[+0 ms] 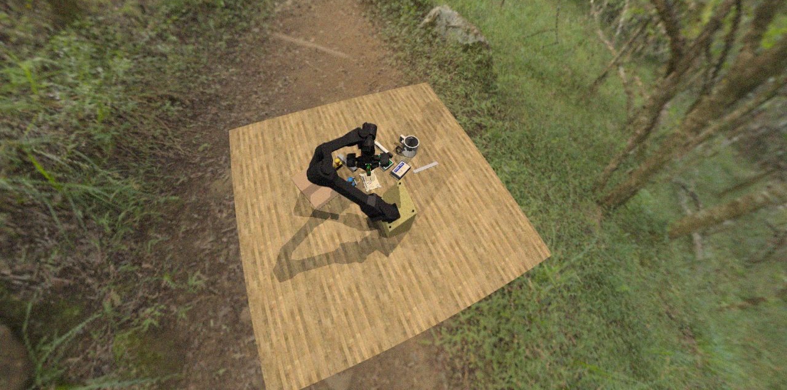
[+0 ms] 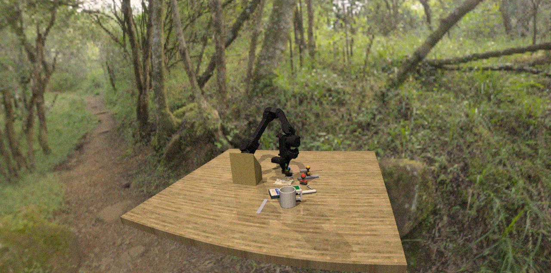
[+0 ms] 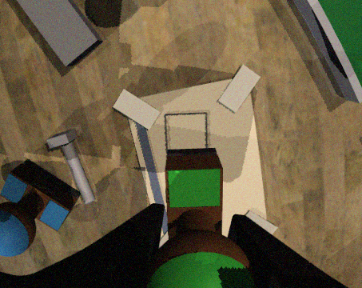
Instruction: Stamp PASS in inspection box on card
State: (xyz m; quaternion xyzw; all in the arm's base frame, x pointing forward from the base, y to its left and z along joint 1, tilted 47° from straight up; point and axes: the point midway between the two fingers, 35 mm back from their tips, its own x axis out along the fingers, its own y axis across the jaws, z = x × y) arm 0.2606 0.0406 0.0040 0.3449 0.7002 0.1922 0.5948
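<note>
My gripper is shut on the green-marked stamp, with a green-topped round knob and a dark wooden block. The stamp is over the cream card, which is held by pale tape pieces. The inspection box is a thin dark outline on the card; its upper part shows no print and its lower part is hidden behind the stamp. Whether the stamp touches the card cannot be told. The green ink pad lies at the upper right of the wrist view.
A blue stamp and a small grey bolt-like piece lie left of the card. A grey bar lies beyond. A red stamp, a yellow stamp, a mug, a ruler and a stamp-pad box stand around.
</note>
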